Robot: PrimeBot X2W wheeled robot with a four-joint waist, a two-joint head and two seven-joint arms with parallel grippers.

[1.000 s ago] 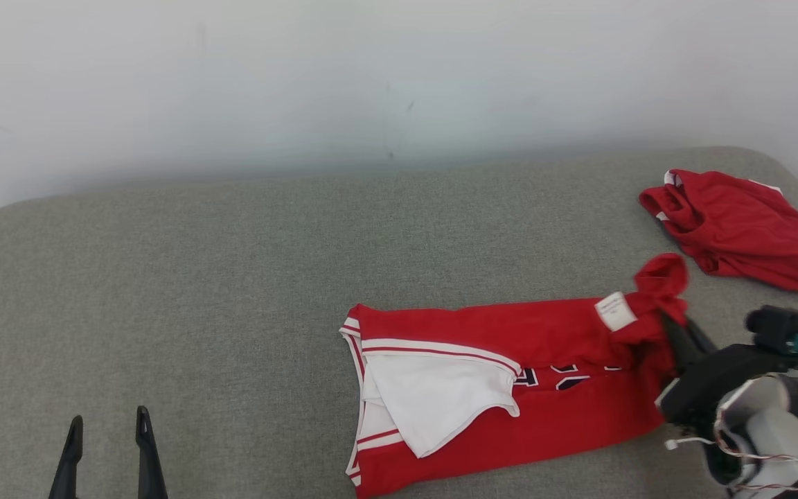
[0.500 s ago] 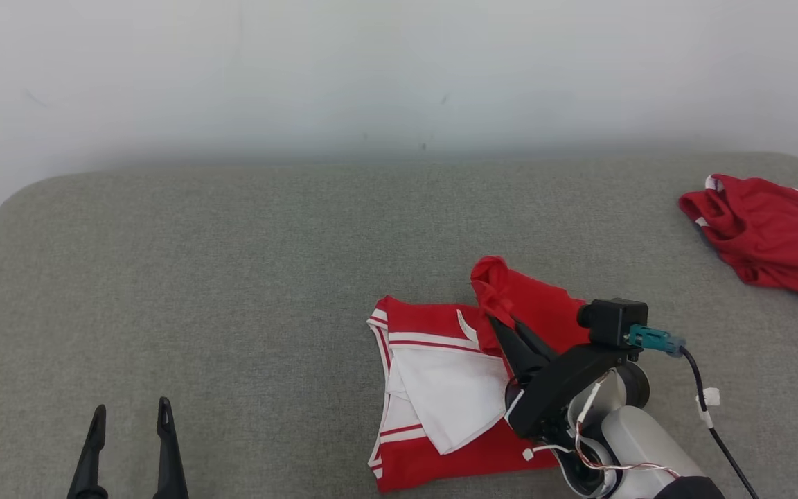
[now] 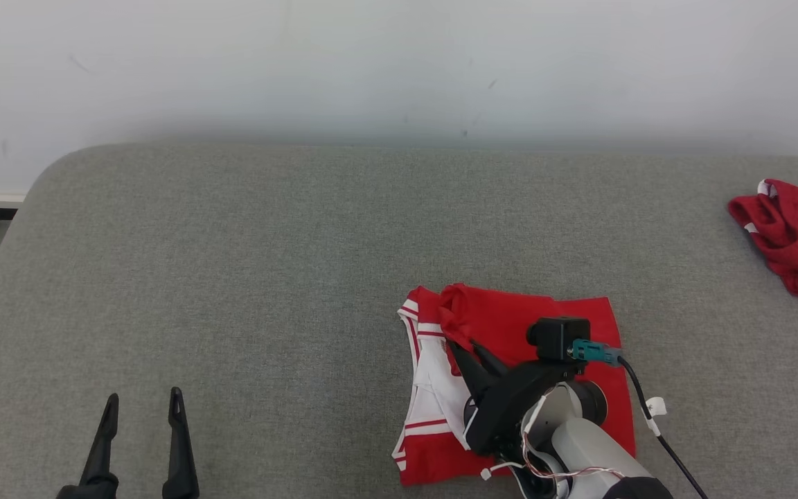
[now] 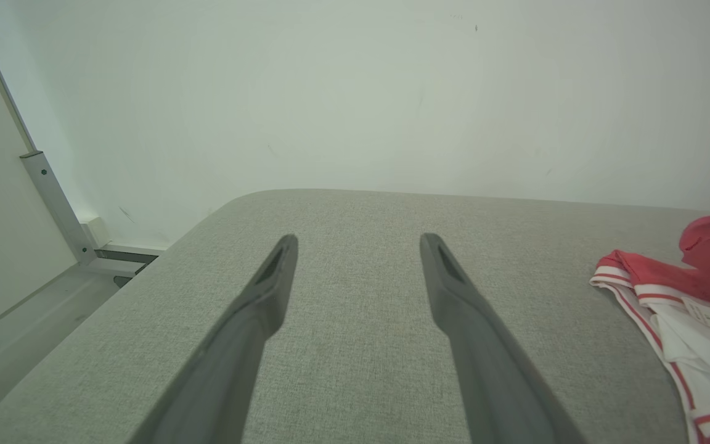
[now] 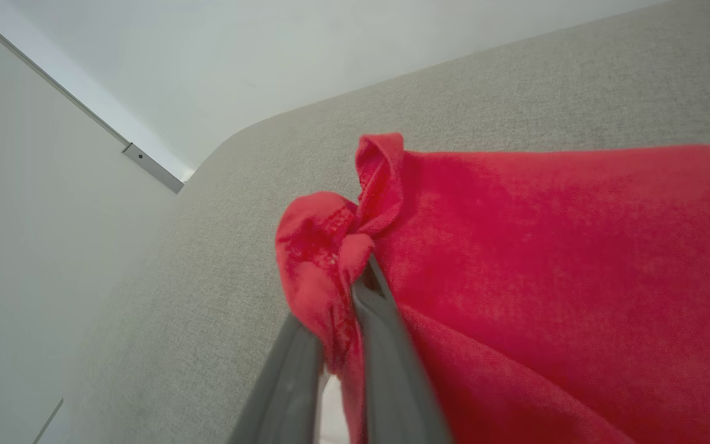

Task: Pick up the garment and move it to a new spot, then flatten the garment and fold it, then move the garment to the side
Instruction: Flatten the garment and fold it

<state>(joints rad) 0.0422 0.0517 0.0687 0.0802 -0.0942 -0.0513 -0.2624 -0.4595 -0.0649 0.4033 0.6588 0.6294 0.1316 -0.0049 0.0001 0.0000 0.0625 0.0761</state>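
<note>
The grey fabric-covered surface point(image 3: 267, 277) is carrying the garment point(image 3: 510, 315) (red, white-trimmed, folded over itself) near its front edge, while a crumpled red cloth point(image 3: 794, 235) is lying well apart at the far right.

Lab-like: padded table point(image 3: 233, 277), bare wall point(image 3: 371, 62)

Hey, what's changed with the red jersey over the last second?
The right gripper, jaws still shut on one end of the jersey, carried that end leftward over the rest, folding it roughly in half. The camera turned too. The left gripper stayed open and idle; the other red garment stayed where it lay.
</note>
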